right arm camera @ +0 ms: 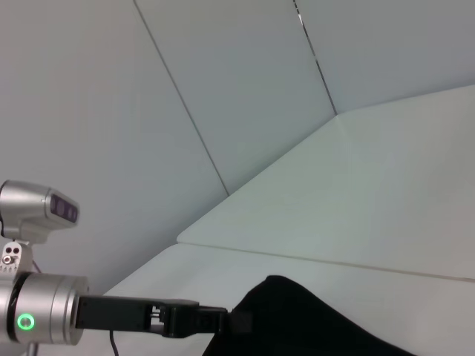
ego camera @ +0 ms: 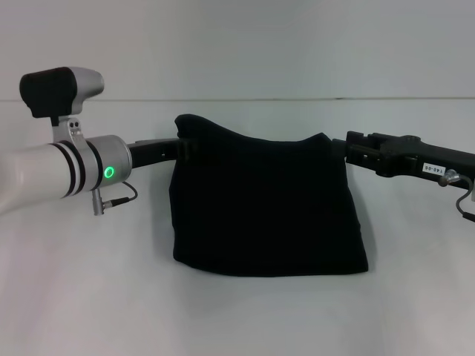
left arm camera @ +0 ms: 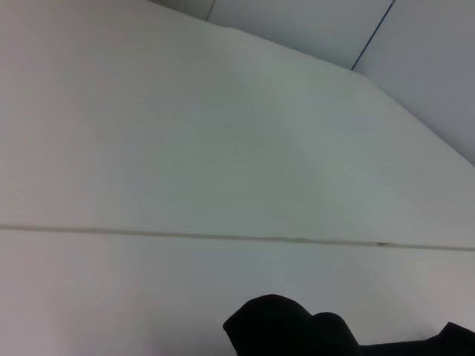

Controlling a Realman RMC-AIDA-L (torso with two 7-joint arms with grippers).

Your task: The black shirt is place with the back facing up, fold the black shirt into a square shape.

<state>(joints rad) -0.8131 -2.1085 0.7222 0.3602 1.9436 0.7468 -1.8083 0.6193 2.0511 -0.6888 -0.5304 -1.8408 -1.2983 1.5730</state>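
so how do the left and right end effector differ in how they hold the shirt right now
The left end effector grips the lower, peaked corner of the black shirt, while the right end effector holds a higher corner. The left arm shows a silver wrist with a green light; the right shows only black parts with a white label. Both pinch the shirt's top edge, and its lower part rests on the table.

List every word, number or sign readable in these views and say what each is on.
"140-06", or close to it, in small partly blurred print: white label on the black right arm, behind the right end effector.
Plain soft black fabric shirt: no print.
Silver left arm: a green ring light, no text.
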